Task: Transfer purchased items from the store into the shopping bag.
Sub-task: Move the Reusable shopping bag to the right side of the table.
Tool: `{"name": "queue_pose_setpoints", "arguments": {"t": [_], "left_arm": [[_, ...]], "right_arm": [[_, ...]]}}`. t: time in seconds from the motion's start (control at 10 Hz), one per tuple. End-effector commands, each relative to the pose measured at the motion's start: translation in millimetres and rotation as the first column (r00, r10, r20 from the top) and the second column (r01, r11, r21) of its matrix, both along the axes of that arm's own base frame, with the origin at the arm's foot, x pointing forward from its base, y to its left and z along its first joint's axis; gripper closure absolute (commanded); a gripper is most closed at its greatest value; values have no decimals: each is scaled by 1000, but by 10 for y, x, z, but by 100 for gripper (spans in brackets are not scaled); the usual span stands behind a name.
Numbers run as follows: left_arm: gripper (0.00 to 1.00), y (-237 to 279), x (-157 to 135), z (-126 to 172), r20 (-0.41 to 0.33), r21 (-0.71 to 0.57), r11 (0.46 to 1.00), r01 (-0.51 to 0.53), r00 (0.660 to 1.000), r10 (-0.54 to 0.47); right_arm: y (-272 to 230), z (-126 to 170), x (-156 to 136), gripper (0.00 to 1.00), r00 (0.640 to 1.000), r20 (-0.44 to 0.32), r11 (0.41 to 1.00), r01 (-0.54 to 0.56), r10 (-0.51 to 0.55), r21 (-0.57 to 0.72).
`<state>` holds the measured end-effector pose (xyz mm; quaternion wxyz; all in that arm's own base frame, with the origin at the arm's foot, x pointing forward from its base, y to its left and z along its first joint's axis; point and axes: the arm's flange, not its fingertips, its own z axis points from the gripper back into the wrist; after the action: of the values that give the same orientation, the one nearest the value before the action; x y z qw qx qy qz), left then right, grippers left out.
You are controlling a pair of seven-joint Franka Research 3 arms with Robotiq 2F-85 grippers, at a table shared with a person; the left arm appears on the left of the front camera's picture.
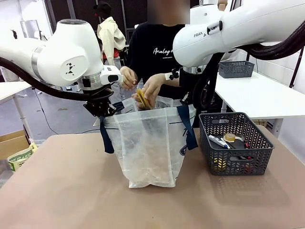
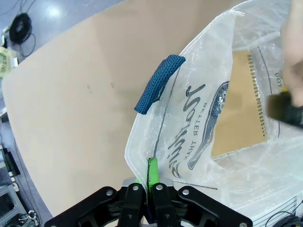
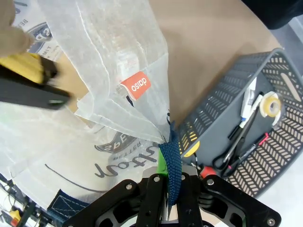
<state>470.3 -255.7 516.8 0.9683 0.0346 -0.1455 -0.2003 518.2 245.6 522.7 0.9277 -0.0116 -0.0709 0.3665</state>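
At the mouth of the shopping bag (image 1: 147,143), mid-tabletop, your left gripper (image 2: 149,177) pinches the rim and your right gripper (image 3: 169,176) clamps the navy strap (image 3: 170,149). Hold them apart and level while the person's hand (image 1: 151,88) lowers a yellow item (image 1: 142,98).

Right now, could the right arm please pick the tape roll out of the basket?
Probably not yet: its end effector is shut on the bag's blue handle. The basket sits close by, uncovered.
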Motion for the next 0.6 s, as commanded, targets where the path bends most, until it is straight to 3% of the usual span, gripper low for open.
{"name": "queue_pose_setpoints", "arguments": {"t": [0.0,0.5], "left_arm": [[100,31,13,8,2,0,1000,-5,1000,5],[100,31,13,8,2,0,1000,-5,1000,5]], "right_arm": [[-25,0,8,100,1000,0,1000,5,-5,0],[-25,0,8,100,1000,0,1000,5,-5,0]]}}
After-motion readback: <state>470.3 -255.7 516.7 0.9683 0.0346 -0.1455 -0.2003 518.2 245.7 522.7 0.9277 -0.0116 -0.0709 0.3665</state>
